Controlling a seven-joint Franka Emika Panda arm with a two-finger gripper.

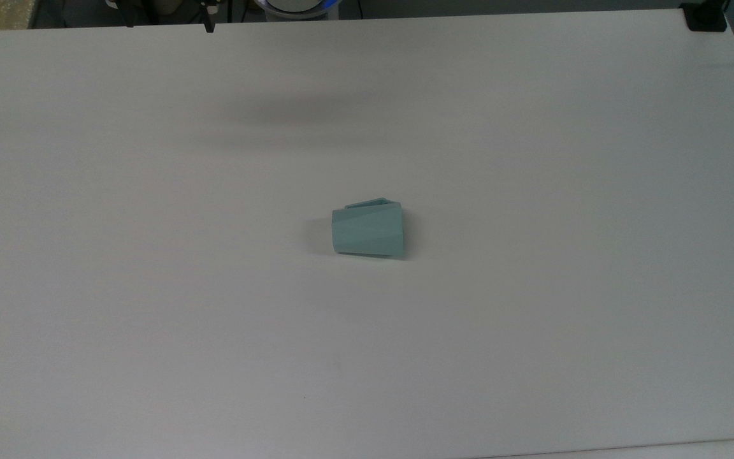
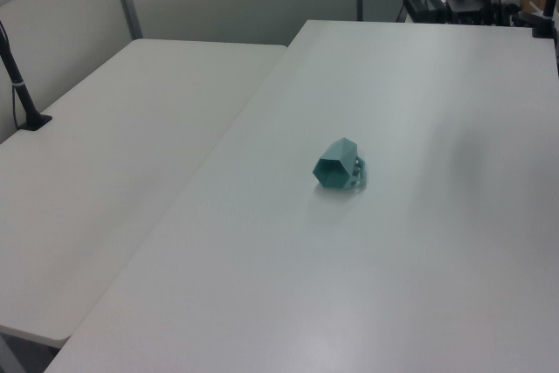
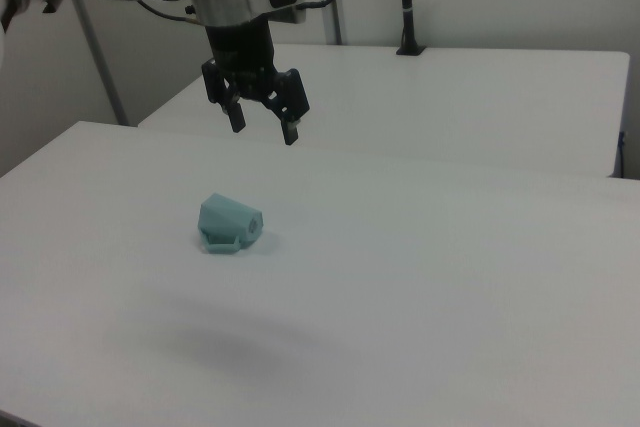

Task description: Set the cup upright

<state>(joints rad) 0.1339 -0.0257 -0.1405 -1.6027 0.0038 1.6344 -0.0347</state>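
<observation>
Jaws spread apart and empty hang in the air above the cup (image 3: 230,223), which lies on its side mid-tabletop (image 3: 450,277), its hexagonal opening showing in the left view (image 2: 337,165), its handle against the tabletop in the right view.

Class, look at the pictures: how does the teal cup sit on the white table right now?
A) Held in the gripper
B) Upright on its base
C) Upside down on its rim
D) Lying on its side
D: the cup lies on its side on the table, apart from the open gripper above it.
</observation>
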